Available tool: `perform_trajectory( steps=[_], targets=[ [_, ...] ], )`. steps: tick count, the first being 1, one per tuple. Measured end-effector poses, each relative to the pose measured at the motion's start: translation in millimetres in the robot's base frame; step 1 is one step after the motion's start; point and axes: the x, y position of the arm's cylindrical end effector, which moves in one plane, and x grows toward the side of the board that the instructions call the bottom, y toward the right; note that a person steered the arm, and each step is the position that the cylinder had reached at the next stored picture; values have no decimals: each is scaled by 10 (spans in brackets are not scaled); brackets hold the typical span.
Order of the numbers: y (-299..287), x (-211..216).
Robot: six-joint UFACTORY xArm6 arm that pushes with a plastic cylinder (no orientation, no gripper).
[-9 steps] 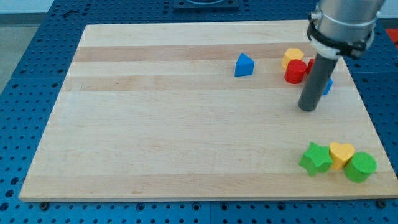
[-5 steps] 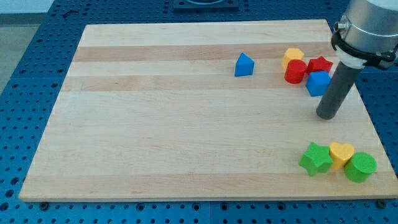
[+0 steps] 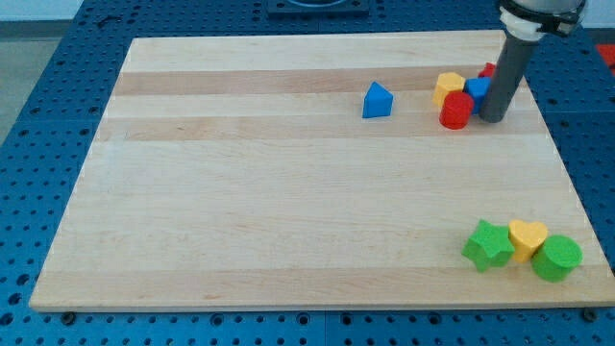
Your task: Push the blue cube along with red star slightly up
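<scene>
Tip point(image 3: 494, 118) planted at the blue cube point(image 3: 477, 89), on its right | red star point(image 3: 489, 70) peeks out behind the rod, above the cube | red cylinder point(image 3: 455, 111) and yellow block point(image 3: 448, 86) crowd the cube's left, near the bench point(image 3: 288, 211) top-right corner | no jaws on this rod.

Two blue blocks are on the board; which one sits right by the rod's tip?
The blue cube, wedged among the red and yellow blocks, touches my tip at the view's upper right. The blue triangular block stands alone, farther left.
</scene>
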Motion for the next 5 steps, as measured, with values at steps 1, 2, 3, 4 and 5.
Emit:
perform_trajectory(
  steps=[1,2,3,4,5],
  targets=[
    [73,-169],
    [73,-169],
    [73,-95],
    [99,-67],
    [120,-127]
  ],
)
